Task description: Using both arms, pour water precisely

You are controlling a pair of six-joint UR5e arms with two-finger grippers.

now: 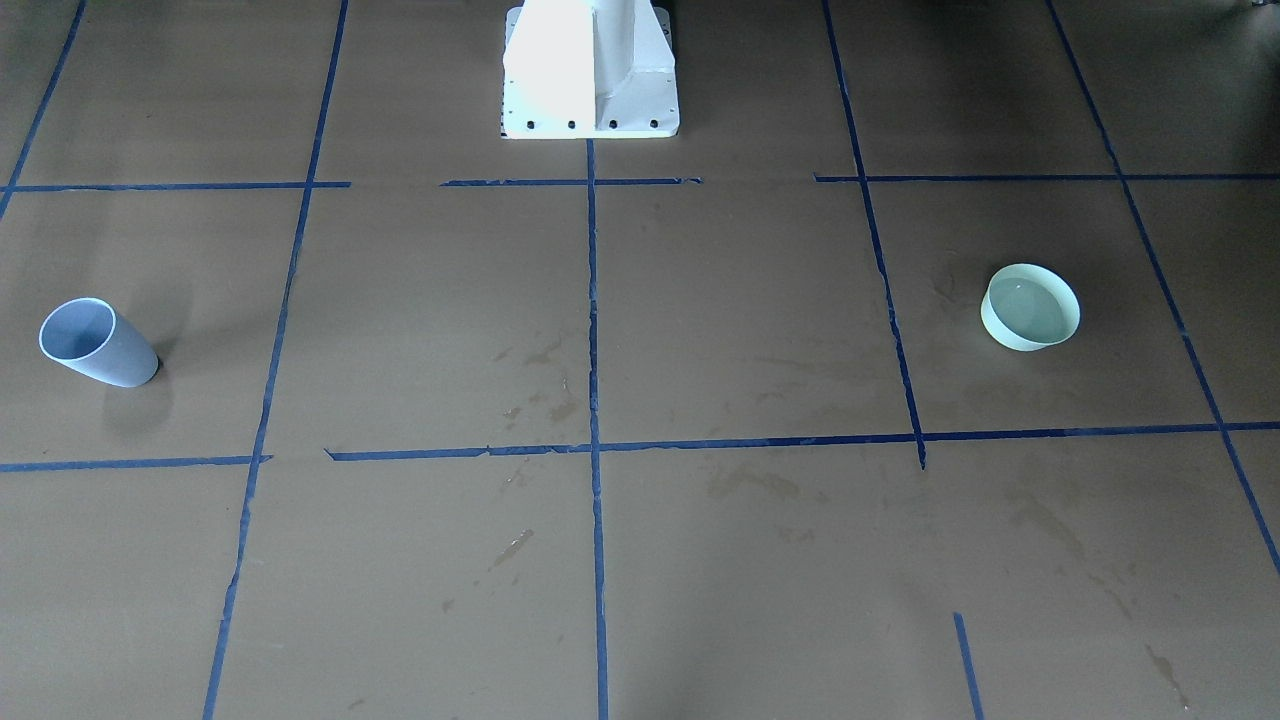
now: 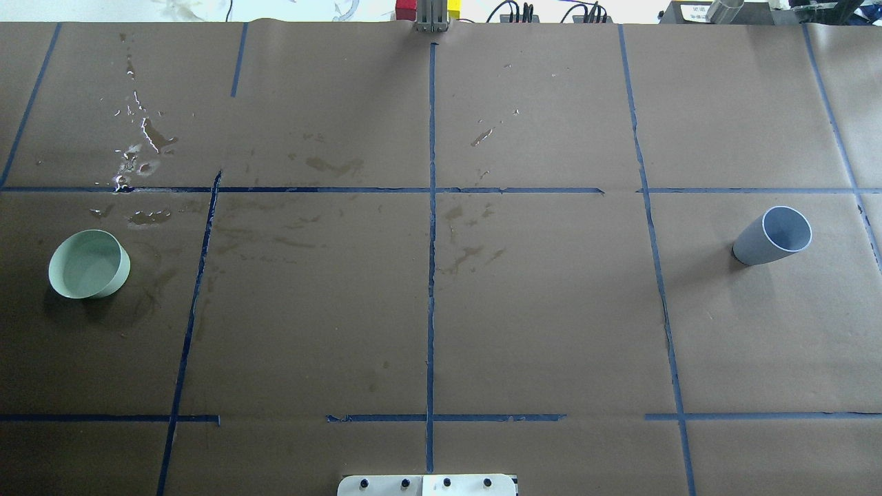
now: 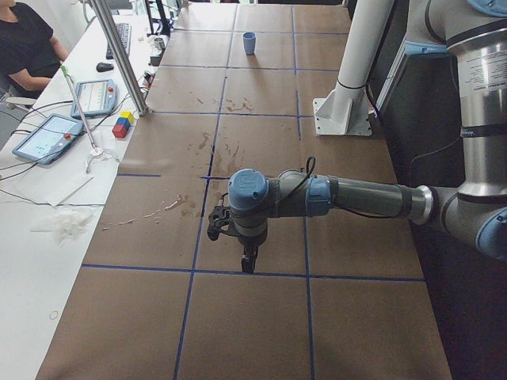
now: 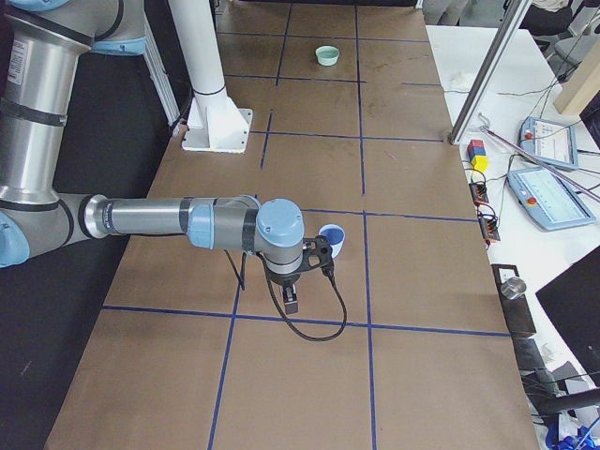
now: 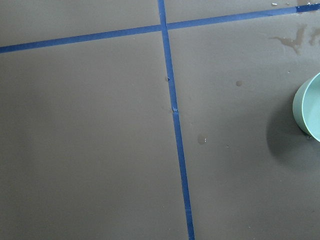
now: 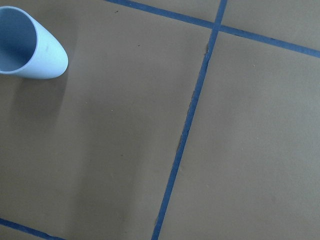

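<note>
The water (image 2: 84, 267) sits in a shallow pale green bowl (image 2: 121, 272) at the robot's left end of the surface (image 2: 537, 310); an apparently empty blue cup (image 2: 772, 236) stands at the robot's right end, well apart from the bowl, with the full width of the taped grid between them.

Governing relation: each vessel lies on the side of one arm only. The left arm (image 3: 356, 198) is the nearer to the bowl; the right arm (image 4: 150, 217) is the nearer to the cup.

- Left pincer (image 3: 248, 260): points down above the surface; the bowl itself is hidden in the left side view; the left wrist view shows only a slice of the rim at its right edge, so the bowl lies off to one side of the pincer and not beneath it.
- Right pincer (image 4: 292, 298): points down; the cup appears just beyond it in the right side view and in the upper left corner of the right wrist view, so it too lies off-axis.
- Aperture: both pincers show in the side views alone; whether either is wide or narrow cannot be told; neither holds anything.

Axis: both vessels rest on their bases, mouths up; the cup's long axis is judged vertical, so a sideways approach across its wall suits it.
</note>
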